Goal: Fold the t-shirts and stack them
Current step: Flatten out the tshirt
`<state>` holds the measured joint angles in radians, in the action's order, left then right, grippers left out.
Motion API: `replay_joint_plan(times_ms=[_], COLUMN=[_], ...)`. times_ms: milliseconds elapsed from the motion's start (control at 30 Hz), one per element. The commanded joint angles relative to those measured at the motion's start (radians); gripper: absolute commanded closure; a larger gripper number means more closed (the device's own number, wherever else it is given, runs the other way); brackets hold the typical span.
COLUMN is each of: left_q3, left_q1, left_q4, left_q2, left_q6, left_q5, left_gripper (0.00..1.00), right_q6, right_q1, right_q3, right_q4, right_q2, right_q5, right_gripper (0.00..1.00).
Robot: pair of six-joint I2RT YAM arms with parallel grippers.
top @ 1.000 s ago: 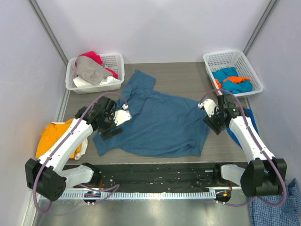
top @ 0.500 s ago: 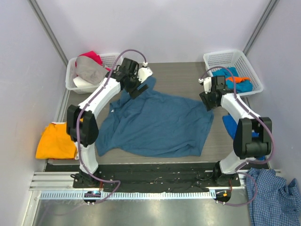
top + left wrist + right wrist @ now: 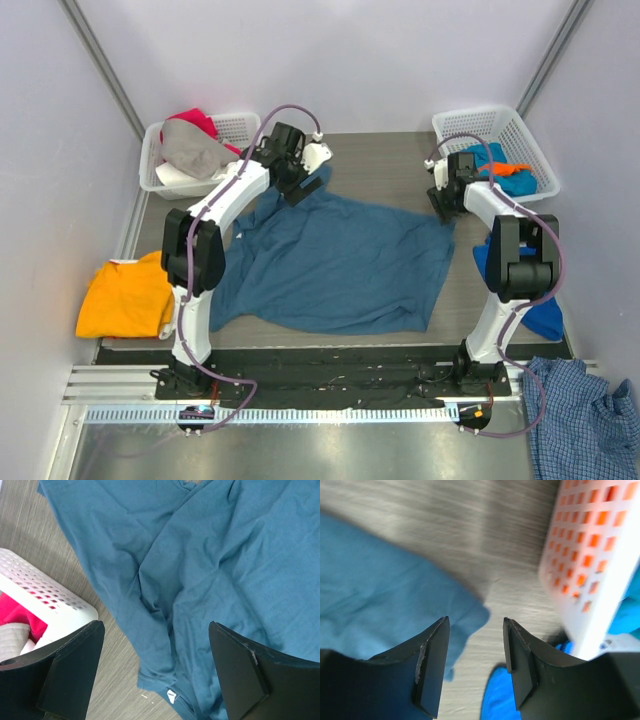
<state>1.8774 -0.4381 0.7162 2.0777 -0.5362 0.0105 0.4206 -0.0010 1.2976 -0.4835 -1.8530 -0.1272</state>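
A large dark teal-blue t-shirt (image 3: 340,255) lies spread and wrinkled across the table. My left gripper (image 3: 296,184) hovers open over its far left sleeve. In the left wrist view the gripper (image 3: 154,630) has wide jaws with the shirt cloth (image 3: 200,570), the table and part of a basket below them. My right gripper (image 3: 441,205) is open at the shirt's far right corner. In the right wrist view the gripper (image 3: 475,625) holds nothing and the corner (image 3: 385,585) lies between its fingertips. An orange t-shirt (image 3: 120,295) lies at the left edge. A bright blue one (image 3: 545,315) lies at the right.
A white basket (image 3: 245,135) at the back left holds red and grey clothes; its wall (image 3: 45,595) is close to my left fingers. Another basket (image 3: 480,122) at the back right holds turquoise and orange ones. A checked shirt (image 3: 585,420) lies off the table, near right.
Both arms have swung away from the near side toward the shirt's far edge, the left to the far sleeve, the right to the far right corner. The shirt's left side has not shifted.
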Motion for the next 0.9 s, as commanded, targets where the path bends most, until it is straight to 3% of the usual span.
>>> replay_joint_plan(times_ms=[0,867], left_q3=[0.023,0.020], left_q1=[0.004,0.018], left_q4=[-0.057,-0.103], left_q2=[-0.004,0.018], left_q6=[-0.030,-0.094], left_q5=[-0.001,-0.119], left_gripper=[0.10,0.09], right_q6=[0.014,0.073], right_q1=[-0.037,-0.056], right_q3=[0.060,0.029], right_q4=[0.031,0.019], right_q2=[-0.028,-0.147], right_q5=[-0.006,0.080], right_gripper=[0.47,0.55])
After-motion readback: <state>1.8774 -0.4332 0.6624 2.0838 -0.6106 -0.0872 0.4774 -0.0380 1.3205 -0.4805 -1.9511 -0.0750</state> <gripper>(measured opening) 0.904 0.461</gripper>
